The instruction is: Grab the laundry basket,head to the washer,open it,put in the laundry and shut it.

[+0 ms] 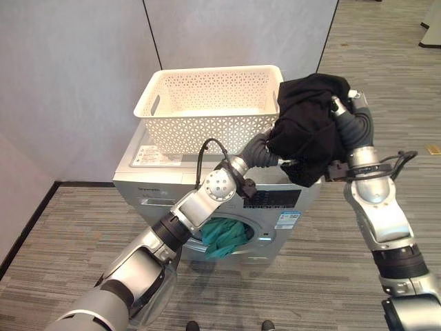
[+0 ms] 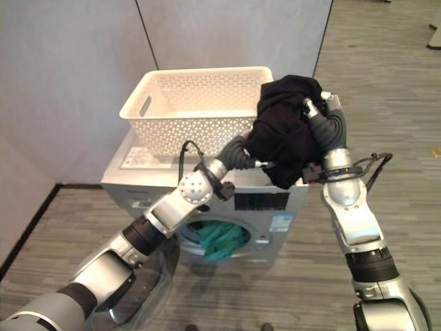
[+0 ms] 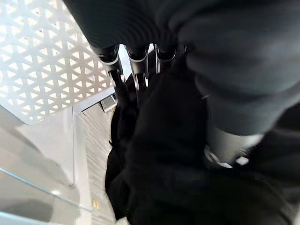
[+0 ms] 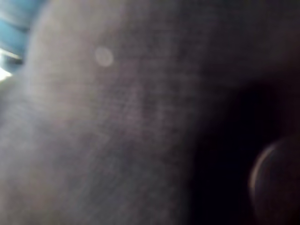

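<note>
Left eye view, read from the washer (image 1: 207, 200) outward: its glass door (image 1: 155, 293) hangs open down by the left arm, and a teal garment (image 1: 224, 236) already sits in the drum opening. On top of the washer stands the white laundry basket (image 1: 207, 103), which looks bare inside. Just off the basket's right end, above the washer's right front corner, a black garment (image 1: 310, 127) hangs bunched in the air between the two arms.

The left robot hand (image 3: 136, 70) reaches into the garment from the washer side. Its fingers run straight into the black folds, and their tips are buried, so I cannot tell whether they grip. The right robot hand (image 1: 344, 107) is on the garment's far side from the washer, with its back and thumb outside the cloth. Its fingers are partly hidden, but they are closed on the cloth.

The likely trouble is a drop. If either hold is loose, the garment could slide off while it is lowered to the drum and fall to the floor in front of the washer. A trailing fold could also snag on the basket rim or lie across the door seal, so the door would not shut.

The left wrist view shows fingers against cloth, with the basket's lattice wall beside them, which the eye views also show. The right wrist view gives dark fabric pressed close.
</note>
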Controlling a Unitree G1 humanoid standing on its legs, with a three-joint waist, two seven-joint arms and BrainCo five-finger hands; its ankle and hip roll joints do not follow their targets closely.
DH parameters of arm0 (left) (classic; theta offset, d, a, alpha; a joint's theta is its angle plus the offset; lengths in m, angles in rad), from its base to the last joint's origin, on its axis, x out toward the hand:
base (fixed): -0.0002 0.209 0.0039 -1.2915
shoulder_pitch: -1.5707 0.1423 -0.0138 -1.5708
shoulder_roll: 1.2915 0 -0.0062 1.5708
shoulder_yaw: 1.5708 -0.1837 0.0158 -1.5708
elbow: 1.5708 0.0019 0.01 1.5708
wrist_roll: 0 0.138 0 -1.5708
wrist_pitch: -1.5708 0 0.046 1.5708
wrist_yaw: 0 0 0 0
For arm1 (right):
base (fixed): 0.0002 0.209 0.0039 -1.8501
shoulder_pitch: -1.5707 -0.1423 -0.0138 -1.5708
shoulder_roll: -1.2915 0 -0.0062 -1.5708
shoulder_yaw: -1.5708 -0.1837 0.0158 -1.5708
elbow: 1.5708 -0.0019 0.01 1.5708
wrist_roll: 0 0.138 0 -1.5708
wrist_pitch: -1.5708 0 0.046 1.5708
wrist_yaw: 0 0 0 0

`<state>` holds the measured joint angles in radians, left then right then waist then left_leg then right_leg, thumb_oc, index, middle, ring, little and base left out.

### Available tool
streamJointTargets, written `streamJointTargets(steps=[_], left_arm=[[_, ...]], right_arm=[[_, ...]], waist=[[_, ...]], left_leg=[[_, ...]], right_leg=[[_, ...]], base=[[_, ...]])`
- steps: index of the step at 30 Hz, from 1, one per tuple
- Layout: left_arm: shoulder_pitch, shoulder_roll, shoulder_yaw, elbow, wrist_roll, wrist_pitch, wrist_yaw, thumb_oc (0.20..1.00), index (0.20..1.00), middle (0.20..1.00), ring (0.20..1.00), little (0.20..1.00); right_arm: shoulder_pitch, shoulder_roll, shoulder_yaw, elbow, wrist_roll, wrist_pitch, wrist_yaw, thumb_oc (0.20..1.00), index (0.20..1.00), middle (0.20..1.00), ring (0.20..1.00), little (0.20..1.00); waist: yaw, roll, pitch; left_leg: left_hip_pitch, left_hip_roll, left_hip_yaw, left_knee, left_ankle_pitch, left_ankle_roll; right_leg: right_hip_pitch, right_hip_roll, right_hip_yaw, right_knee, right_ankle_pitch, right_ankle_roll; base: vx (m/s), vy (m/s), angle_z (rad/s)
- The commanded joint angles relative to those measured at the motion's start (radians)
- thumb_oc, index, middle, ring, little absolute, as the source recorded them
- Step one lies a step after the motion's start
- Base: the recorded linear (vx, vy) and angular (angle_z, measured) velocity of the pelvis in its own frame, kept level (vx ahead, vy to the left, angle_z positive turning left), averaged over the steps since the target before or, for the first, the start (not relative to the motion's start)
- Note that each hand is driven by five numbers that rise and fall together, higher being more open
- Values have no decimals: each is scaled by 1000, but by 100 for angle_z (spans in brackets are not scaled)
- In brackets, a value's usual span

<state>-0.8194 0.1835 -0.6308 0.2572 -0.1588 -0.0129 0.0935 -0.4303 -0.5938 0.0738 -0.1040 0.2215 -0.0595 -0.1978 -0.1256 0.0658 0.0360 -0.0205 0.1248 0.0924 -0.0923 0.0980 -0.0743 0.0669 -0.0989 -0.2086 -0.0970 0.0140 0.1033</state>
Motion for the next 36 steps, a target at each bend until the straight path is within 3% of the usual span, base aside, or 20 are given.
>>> streamJointTargets(steps=[1,9,10,11,12,13,14,22,29,36], left_arm=[[-110,-79,43,103,-54,-65,62,200,200,200,200,200],[-4,-59,75,54,-123,-89,116,200,200,200,200,200],[18,-55,77,47,-137,-91,120,200,200,200,200,200],[21,-55,76,45,-137,-90,121,200,200,200,200,200],[45,-49,75,32,-143,-92,116,200,200,200,200,200],[68,-39,82,18,-150,-97,117,200,200,200,200,200],[114,-18,88,-12,-161,-99,110,200,200,200,200,200],[234,19,112,-69,-187,-111,92,200,200,200,200,200],[232,27,156,-63,-183,-145,135,200,200,200,200,200],[317,57,214,-97,-171,-183,145,200,200,200,200,200]], right_arm=[[-36,24,-40,-70,11,-61,-44,200,200,200,200,200],[48,66,-22,-83,21,-64,-53,200,200,200,200,200],[69,69,-23,-84,28,-64,-52,263,263,263,263,263],[71,70,-23,-85,28,-64,-51,263,263,263,263,263],[89,70,-28,-89,36,-65,-49,602,602,602,602,602],[113,70,-36,-91,45,-68,-48,846,846,846,846,846],[163,66,-65,-97,56,-68,-43,1000,1000,1000,1000,1000],[311,45,-205,-76,56,-74,-77,1000,1000,1000,1000,1000],[387,-2,-324,7,-64,-56,-155,1000,1000,1000,1000,1000],[559,21,-372,210,-201,-11,-205,1000,1000,1000,1000,1000]], waist=[[2,-35,-22],[-3,-47,-16],[-4,-49,-15],[-4,-50,-17],[-5,-52,-17],[-7,-55,-14],[-12,-59,-12],[-31,-72,-19],[-59,-78,-26],[-69,-79,-25]], left_leg=[[63,32,-24,5,-111,-31],[61,36,-15,5,-109,-29],[61,36,-13,5,-110,-28],[61,36,-13,5,-110,-28],[61,37,-11,5,-111,-28],[62,38,-9,5,-111,-27],[62,39,-6,5,-112,-26],[68,39,11,5,-121,-23],[80,40,36,5,-130,-21],[87,40,49,5,-135,-19]], right_leg=[[30,16,-20,10,-119,-5],[24,17,-15,10,-112,-4],[22,17,-13,10,-112,-4],[22,17,-13,10,-112,-4],[21,17,-12,10,-111,-3],[21,18,-11,10,-110,-3],[20,17,-9,10,-110,-3],[17,16,3,10,-108,2],[11,16,27,10,-100,6],[8,14,37,10,-99,12]], base=[[-9,-4,3],[-4,-2,1],[0,0,0],[0,0,0],[0,0,0],[0,0,0],[0,0,0],[-1,1,-2],[4,-2,-10],[8,-4,-11]])
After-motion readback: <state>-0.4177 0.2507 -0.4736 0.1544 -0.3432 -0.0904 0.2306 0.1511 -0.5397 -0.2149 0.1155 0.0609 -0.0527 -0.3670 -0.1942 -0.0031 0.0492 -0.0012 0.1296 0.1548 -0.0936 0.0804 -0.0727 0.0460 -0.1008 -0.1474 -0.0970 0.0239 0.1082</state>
